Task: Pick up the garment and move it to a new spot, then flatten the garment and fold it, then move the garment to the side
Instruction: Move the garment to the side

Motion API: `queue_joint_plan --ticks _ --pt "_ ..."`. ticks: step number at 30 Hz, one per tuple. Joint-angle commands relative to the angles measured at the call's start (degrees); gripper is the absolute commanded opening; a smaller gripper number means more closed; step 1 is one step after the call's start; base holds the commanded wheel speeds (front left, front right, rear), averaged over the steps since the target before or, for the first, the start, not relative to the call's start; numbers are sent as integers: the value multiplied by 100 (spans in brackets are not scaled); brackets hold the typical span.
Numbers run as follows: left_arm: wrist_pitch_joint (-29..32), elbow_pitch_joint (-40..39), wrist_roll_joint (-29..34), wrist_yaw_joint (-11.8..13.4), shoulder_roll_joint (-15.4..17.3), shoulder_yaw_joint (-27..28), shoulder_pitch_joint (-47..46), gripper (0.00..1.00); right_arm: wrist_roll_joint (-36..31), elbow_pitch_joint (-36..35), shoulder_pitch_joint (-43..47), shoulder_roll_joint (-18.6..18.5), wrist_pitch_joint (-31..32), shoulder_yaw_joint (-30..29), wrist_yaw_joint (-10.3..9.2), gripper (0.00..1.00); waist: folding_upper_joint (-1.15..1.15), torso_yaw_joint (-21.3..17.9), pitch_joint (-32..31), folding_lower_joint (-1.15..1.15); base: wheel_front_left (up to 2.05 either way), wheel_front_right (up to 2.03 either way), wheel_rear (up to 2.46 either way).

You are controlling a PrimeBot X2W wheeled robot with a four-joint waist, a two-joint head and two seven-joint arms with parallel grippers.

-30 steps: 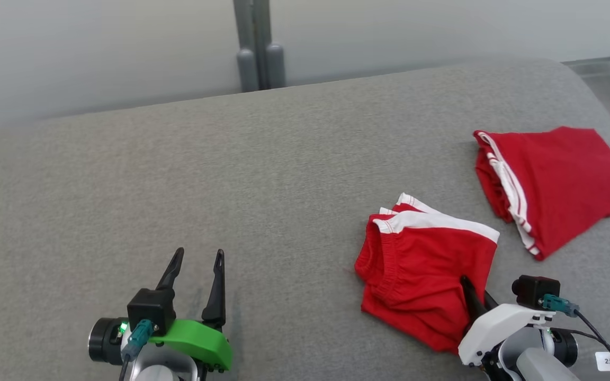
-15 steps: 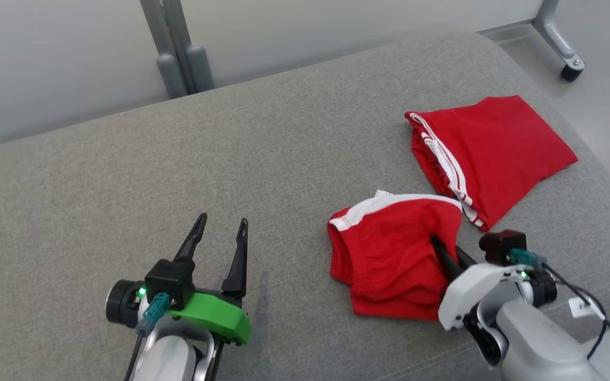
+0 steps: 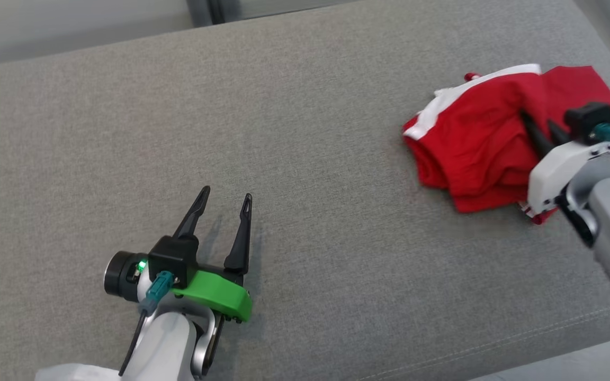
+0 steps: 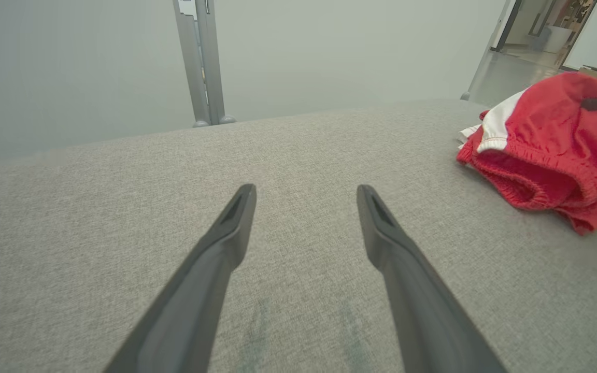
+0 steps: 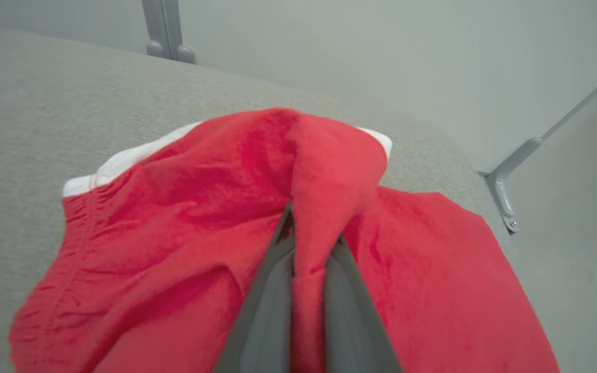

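Grey woven-fabric cushion [image 3: 262, 106] spreads wide and flat under both arms, with a pale plain wall [image 4: 329, 46] behind it and a grey metal post [image 4: 202, 62] standing at its far edge. Near the cushion's far right corner lies the red cloth garment with a white band along one edge [image 3: 469, 143], bunched and rumpled, its gathered elastic hem turned toward the left arm in the left wrist view [image 4: 547, 150]. It partly overlaps a second red cloth piece [image 3: 583, 82] lying flat beneath and behind it. The right pincer [image 3: 538, 120] is narrow, its two dark fingers pinching a raised ridge of the red garment's fabric between them [image 5: 311, 233]. The left pincer [image 3: 226, 194], on its green-collared wrist, stands wide with nothing between its fingers [image 4: 306, 191], just above bare cushion and well apart from the garment.
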Motion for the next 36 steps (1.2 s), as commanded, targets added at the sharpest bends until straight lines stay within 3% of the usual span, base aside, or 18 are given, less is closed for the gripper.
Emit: queue_joint_plan --ticks 1,7,11,13,14,21,25,29,31,36 --pt "6 -21 28 -20 25 13 -118 100 22 93 -128 -122 -1 -26 -10 0 0 347 368 0 0 0 0" --pt "6 -33 79 -22 25 25 -215 100 25 815 -632 -767 -16 -147 -10 0 0 536 571 0 0 0 0" --pt "6 -19 130 -46 25 55 -248 100 -100 1317 -890 -898 6 -181 -10 0 0 606 663 0 0 0 0" --pt "6 -11 149 -59 25 68 -271 100 -161 1606 -997 -940 0 -276 -10 49 0 637 701 0 0 0 0" --pt "6 -10 161 -60 25 70 -277 100 -197 1757 -1055 -964 -6 -346 -10 100 0 653 713 0 0 0 0" --pt "6 5 190 -73 25 143 -272 100 -915 2116 -1338 -1417 -33 -1291 -10 100 0 691 701 0 0 0 0" --pt "6 33 207 -61 24 227 -172 100 -1443 1541 -1063 -1302 -35 -2124 -10 100 0 646 566 0 0 0 0" --pt "6 42 193 3 24 282 -62 100 -1992 605 -538 -828 -34 -2951 -10 100 0 605 345 0 0 0 0" --pt "6 58 184 71 25 372 40 100 -2254 -188 0 -280 -31 -3355 -10 100 0 593 148 0 0 0 0" --pt "6 180 257 170 23 549 269 100 -2267 -1176 867 529 -32 -3511 -10 100 0 611 -184 0 0 0 0"
